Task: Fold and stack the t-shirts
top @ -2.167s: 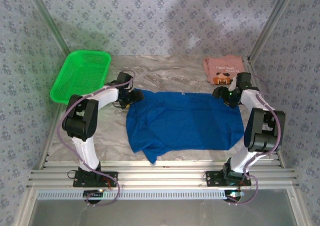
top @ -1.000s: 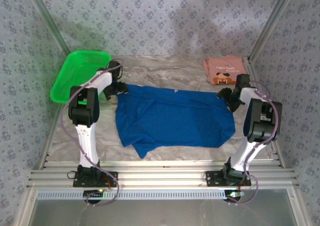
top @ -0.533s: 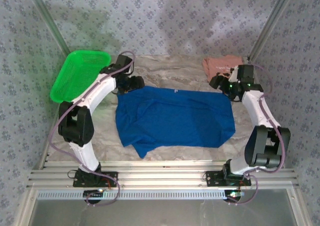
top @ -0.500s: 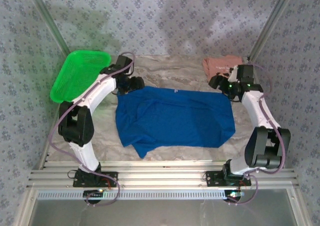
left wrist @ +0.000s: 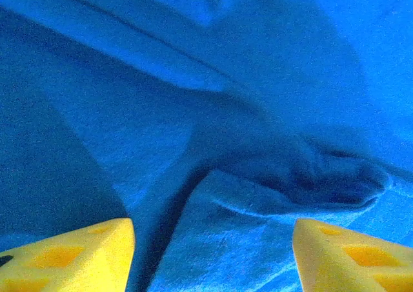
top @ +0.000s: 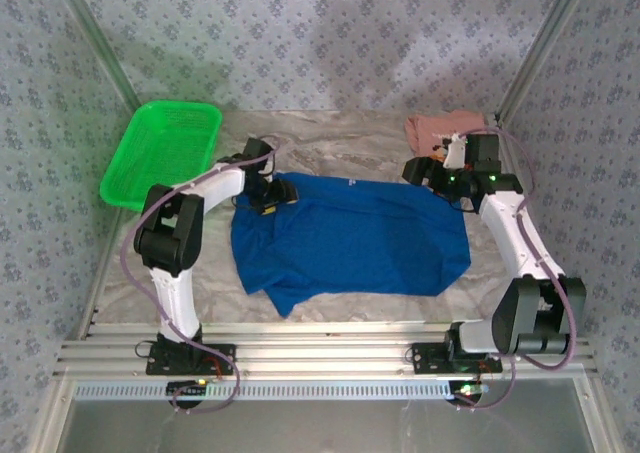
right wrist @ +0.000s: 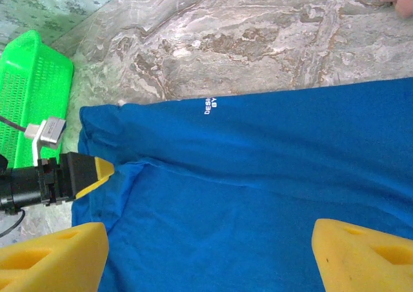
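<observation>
Green basket (top: 165, 153) near blue t-shirt (top: 360, 238)

A lab booth: aluminium frame (top: 330, 357), patterned walls (top: 330, 43).

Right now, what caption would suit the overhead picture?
Left gripper partly open and right gripper open, poised at the far corners of the blue t-shirt; pink t-shirt and green basket behind.
</observation>
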Robot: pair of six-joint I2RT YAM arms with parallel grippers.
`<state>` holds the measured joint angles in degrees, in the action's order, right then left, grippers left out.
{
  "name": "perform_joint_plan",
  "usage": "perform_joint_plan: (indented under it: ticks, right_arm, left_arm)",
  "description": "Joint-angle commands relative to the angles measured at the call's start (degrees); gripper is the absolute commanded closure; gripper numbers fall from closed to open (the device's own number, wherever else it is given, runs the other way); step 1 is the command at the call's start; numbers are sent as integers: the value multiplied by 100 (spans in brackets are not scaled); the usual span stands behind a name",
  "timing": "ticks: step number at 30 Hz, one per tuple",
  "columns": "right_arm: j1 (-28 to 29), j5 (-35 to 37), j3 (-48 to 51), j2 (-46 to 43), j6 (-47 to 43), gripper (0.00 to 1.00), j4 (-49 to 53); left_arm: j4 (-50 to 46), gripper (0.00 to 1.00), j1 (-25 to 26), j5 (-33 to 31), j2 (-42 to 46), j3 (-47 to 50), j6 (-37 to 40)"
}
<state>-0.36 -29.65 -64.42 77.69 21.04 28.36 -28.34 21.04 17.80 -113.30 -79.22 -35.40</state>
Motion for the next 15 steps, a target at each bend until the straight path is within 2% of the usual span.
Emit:
perform_joint_plan:
  ticks: [1,9,15]
  right_arm:
    - [36,-103,-9,-137,-137,15,161]
    - [36,-29,-97,-150,-166,15,229]
    - [29,2,-132,-151,-162,15,207]
  left_arm:
    - [214,35,91,241,-112,106,13]
    - [316,36,187,326,175,637,4]
    - [412,36,535,399,546,946,0]
